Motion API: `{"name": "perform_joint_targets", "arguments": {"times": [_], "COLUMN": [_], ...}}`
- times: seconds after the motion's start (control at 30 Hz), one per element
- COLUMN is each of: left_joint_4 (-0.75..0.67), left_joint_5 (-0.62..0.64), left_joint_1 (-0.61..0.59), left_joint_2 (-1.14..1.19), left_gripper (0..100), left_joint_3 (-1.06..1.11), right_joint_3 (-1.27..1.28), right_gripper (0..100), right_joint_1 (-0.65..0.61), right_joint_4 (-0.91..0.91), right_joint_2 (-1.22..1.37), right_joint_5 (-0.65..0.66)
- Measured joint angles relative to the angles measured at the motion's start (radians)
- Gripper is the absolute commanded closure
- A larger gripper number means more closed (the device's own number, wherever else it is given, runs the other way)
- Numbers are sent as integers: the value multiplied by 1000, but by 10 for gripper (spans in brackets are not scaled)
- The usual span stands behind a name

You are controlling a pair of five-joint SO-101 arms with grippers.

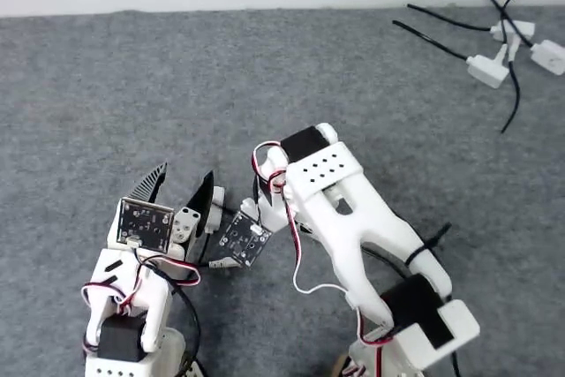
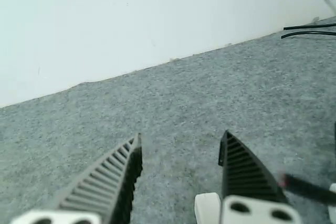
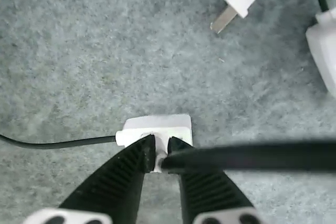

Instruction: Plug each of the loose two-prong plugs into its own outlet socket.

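Right gripper (image 3: 161, 146): fingers almost together, tips holding a small white plug over a white block (image 3: 157, 125) lying on the carpet (image 3: 63, 35). A thin cord (image 3: 52, 144) runs out of the block. Cannot tell whether the block is a plug or a socket body.

A loose plug (image 3: 239, 4) lies apart from the block, prongs bare and untouched. A thick black cable (image 3: 262, 155) crosses close over one finger.

Left gripper (image 2: 182, 137): fingers wide apart over bare carpet, holding nothing.

High view: white pieces (image 1: 485, 70) with black cords sit far right, well apart from both arms.

Risks:
- The grip is at the tips only, so the plug may twist or slip out under push.
- The cable may snag the finger or drag the plug.
- Nothing braces the mating part, so it could slide on the carpet instead of seating.
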Motion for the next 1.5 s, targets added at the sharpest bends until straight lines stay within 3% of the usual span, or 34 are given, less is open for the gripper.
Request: {"name": "perform_joint_targets", "arguments": {"times": [0.7,1.27,1.5], "left_joint_4": [0,0,0], "left_joint_5": [0,0,0], "left_joint_1": [0,0,0], "left_joint_2": [0,0,0], "left_gripper": [764,764,764], "left_joint_3": [0,0,0], "right_joint_3": [-2,2,-18], "right_gripper": [988,988,989], "right_joint_1": [51,-38,-147], "right_joint_4": [-3,89,110], "right_joint_2": [6,-347,-500], "right_joint_5": [-11,-298,-486]}}
